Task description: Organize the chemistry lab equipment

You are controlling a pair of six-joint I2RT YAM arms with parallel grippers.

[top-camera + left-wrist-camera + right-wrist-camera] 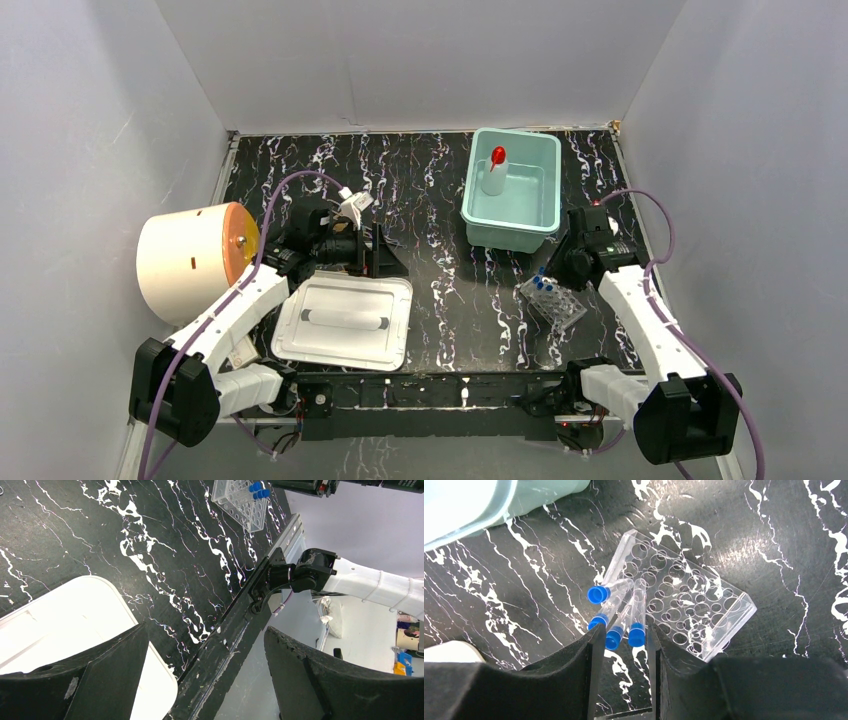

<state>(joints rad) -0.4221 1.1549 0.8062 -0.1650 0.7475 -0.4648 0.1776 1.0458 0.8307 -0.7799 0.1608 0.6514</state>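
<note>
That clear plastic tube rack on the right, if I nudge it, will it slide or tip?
The clear plastic tube rack looks rigid and light, sitting low and wide, so it would probably slide on the black marbled table rather than tip. Its four blue-capped clear tubes lean loosely, so they may shift or fall out.

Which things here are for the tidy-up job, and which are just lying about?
For the job:
- white squeeze bottle with red cap, standing in the teal bin
- clear tube rack
- blue-capped tubes in the rack

Just lying about:
- big cream cylinder with the orange face
</note>
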